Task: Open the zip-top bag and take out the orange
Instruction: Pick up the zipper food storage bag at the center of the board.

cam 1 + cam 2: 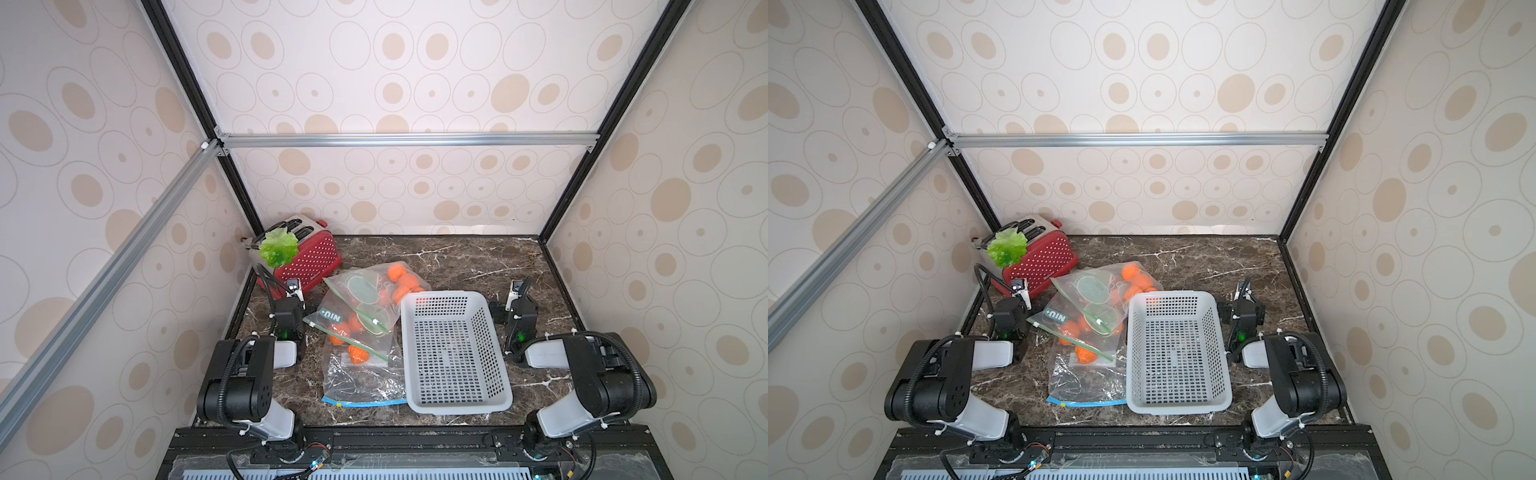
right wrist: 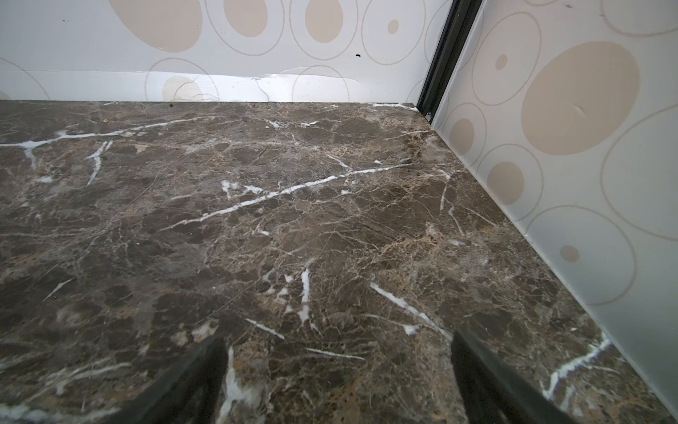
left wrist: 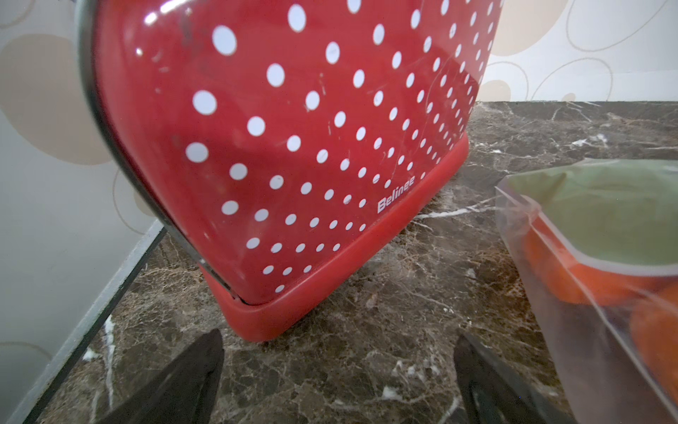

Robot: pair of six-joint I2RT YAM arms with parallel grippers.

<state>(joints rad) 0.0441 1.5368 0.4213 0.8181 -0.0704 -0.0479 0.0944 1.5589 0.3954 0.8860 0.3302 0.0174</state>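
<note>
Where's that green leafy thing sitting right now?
In both top views the lettuce leaf drapes over the red polka-dot toaster in the far left corner, just beyond the left gripper.

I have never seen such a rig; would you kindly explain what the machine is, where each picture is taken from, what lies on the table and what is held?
Two robot arms work at a brown marble-patterned tabletop. On it lie overlapping clear zip-top bags with oranges inside, a grey perforated plastic basket, and a red white-dotted toaster with a green lettuce leaf on it. Two pictures look down from overhead; two come from wrist cameras. The left fingers and right fingers are open, holding nothing.
</note>
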